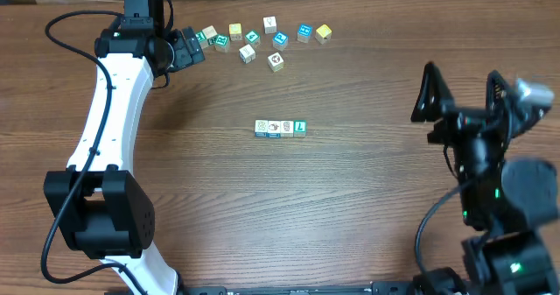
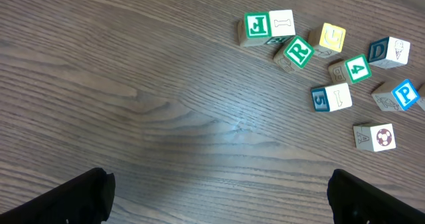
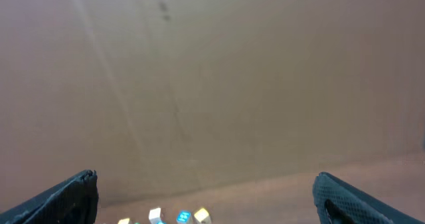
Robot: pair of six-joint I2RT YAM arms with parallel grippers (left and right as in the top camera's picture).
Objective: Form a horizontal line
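Currently left jaws wide, empty; right jaws wide, empty; cube row (image 1: 281,128) untouched.

Loose cubes (image 1: 276,61) scattered in an arc, upper centre of the overhead view, on a wood-grain surface (image 1: 350,216). Left wrist view, upper right: J cube (image 2: 256,26), R cube (image 2: 299,50), yellow cube (image 2: 331,36), P cube (image 2: 404,93).

Our white-and-black left arm (image 1: 109,129) reaches from its base at the near left up to the far left, elbow straightened. There the black two-finger left tool (image 1: 188,48) points rightward, its fingers (image 2: 80,197) spread wide. Our black right arm (image 1: 490,190) stands folded at the right, with the right tool (image 1: 462,98) raised and its fingers (image 3: 60,197) equally wide apart.
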